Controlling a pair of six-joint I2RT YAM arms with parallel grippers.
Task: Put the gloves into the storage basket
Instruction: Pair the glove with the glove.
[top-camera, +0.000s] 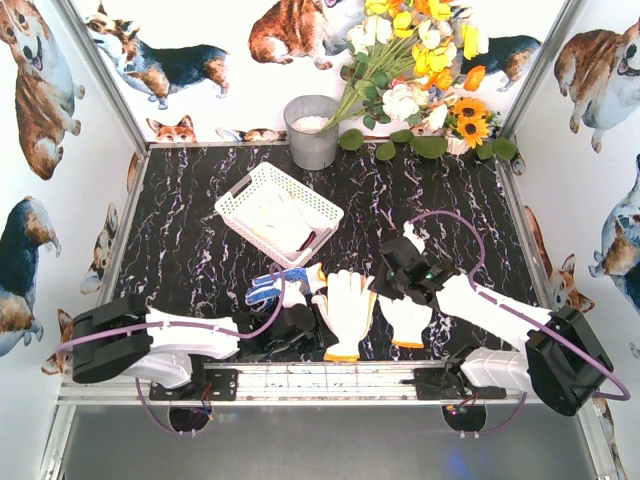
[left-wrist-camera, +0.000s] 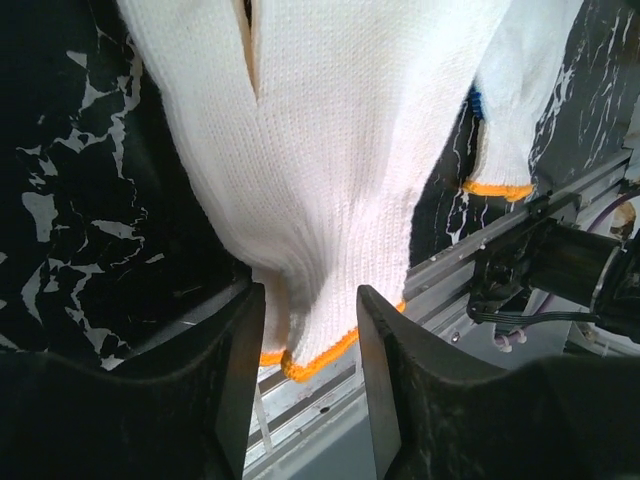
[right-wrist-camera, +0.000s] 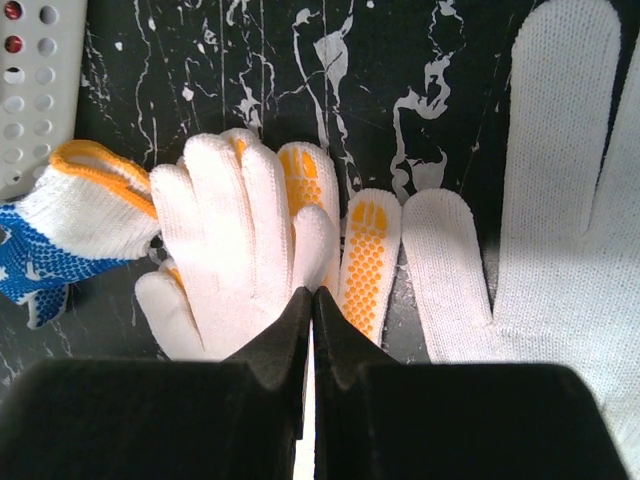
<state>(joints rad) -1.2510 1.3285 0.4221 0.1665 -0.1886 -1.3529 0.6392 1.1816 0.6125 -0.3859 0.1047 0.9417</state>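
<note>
The white lattice plastic storage basket (top-camera: 238, 187) is sitting on the black marbled tabletop (top-camera: 180, 250), with knit gloves (top-camera: 345, 310) lying flat nearer the arms. The left jaws are standing apart astride the orange-trimmed cuff of a white glove (left-wrist-camera: 330, 180). The right jaws are pressing together above an orange-dotted glove (right-wrist-camera: 365, 255).

You had the storage basket (top-camera: 240, 185) left of centre on the table (top-camera: 200, 260), with one glove (top-camera: 278, 215) lying in it. Behind it stood the bucket (top-camera: 312, 135), with the flowers (top-camera: 420, 50) to its right along the back wall. Three more gloves lay in a row by the front edge: the left glove (top-camera: 272, 288) just before the basket, the middle glove (top-camera: 345, 308) beside it, and the right glove (top-camera: 408, 320) beyond. Your left gripper (left-wrist-camera: 310, 300) sat astride the middle glove's cuff.
</note>
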